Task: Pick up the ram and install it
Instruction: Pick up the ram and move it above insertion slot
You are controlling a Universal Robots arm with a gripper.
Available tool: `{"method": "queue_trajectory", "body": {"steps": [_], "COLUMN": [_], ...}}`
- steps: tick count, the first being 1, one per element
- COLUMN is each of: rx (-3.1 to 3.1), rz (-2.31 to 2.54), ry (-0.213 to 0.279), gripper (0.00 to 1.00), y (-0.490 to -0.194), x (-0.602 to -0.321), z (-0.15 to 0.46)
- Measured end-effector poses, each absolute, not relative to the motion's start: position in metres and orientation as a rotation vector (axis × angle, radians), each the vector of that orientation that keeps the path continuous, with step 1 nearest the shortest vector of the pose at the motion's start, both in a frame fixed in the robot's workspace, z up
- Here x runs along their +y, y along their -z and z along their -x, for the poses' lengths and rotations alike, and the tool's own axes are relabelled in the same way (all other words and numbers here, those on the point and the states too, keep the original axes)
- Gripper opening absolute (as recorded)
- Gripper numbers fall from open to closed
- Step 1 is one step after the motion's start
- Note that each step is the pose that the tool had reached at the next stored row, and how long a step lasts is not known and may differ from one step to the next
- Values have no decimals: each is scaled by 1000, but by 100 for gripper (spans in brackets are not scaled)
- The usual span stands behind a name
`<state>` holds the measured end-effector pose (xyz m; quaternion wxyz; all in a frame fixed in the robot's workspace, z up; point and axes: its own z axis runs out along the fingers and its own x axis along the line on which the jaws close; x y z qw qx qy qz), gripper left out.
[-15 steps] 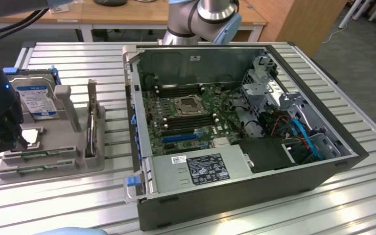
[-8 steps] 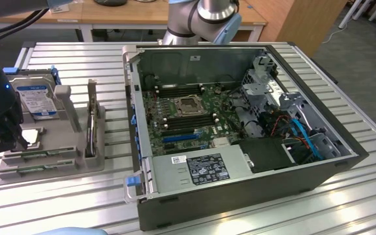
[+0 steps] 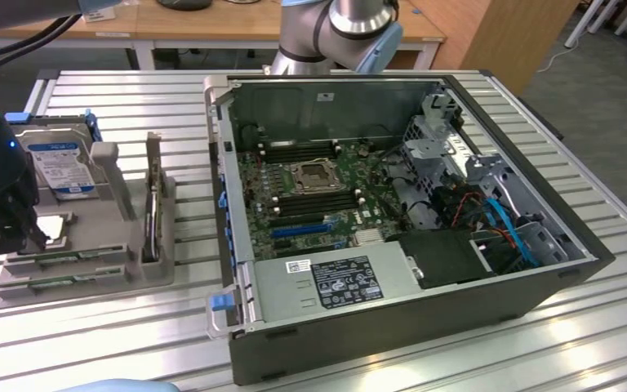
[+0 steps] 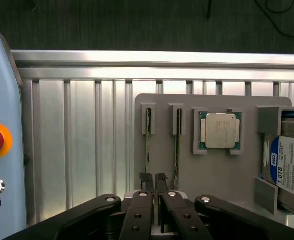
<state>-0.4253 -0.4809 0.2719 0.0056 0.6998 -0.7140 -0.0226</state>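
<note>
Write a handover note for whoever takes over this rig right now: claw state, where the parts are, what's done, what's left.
Claw: tips slightly apart, holding nothing, low over the grey holder.
RAM: two sticks stand on edge in the holder. The nearest RAM stick is the one farther from the CPU chip; the second RAM stick sits beside it.
Done: nothing yet; both sticks are in the holder.
Left: picking one up and installing it on the motherboard in the open PC case.

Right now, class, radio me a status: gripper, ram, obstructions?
Gripper low over the grey tray, at the ram sticks. Both sticks on edge in their slots. CPU apart in its pocket.
</note>
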Motion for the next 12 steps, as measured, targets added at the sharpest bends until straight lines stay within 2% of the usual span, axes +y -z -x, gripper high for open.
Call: {"method": "queue_trajectory", "body": {"steps": [1,2,3,4,12], "rx": [-2235,-2235,-2235,-2235,-2236], "rz": [-2191,-2191,-2191,-2191,-2192], "ry": [71,71,71,71,69], "gripper": [17,23,23,30,30], "y": [-272,-272,-272,-272,-262], "x": [-481,-481,-481,-481,-481], "z": [425,425,425,425,425]}}
